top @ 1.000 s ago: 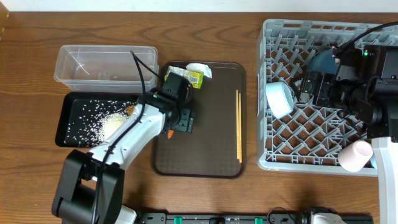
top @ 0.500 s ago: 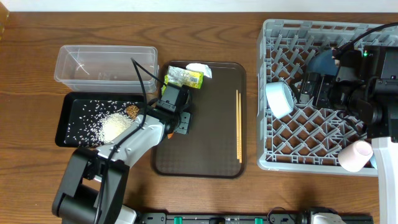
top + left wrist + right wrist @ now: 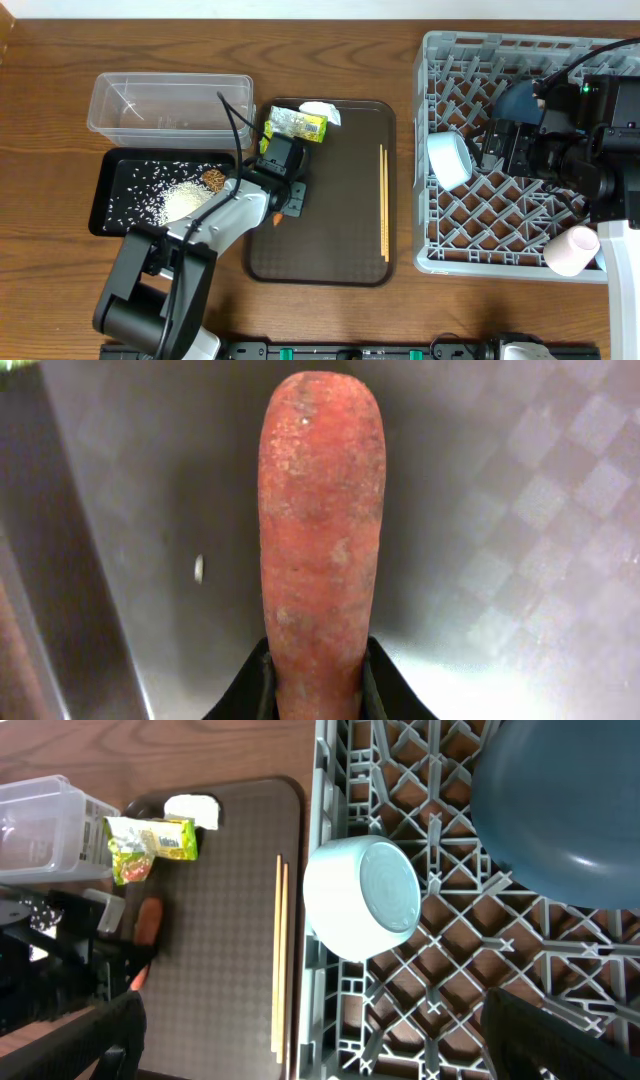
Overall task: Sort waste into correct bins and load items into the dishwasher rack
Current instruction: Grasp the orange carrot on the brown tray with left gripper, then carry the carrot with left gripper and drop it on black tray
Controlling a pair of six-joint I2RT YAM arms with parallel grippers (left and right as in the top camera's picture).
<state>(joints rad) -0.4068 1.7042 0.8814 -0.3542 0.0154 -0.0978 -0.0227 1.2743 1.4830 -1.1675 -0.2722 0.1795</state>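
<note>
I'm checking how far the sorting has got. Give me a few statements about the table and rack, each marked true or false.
1. The chopsticks lie on the brown serving tray. True.
2. The pink cup stands on that tray. False: it is in the dishwasher rack, at its near right corner.
3. The left fingers flank one end of the orange carrot piece. True.
4. The rice grains lie in the clear tub. False: they are in the black tray.
5. The white-and-blue bowl stands upright. False: it lies tipped on its side in the rack.
</note>
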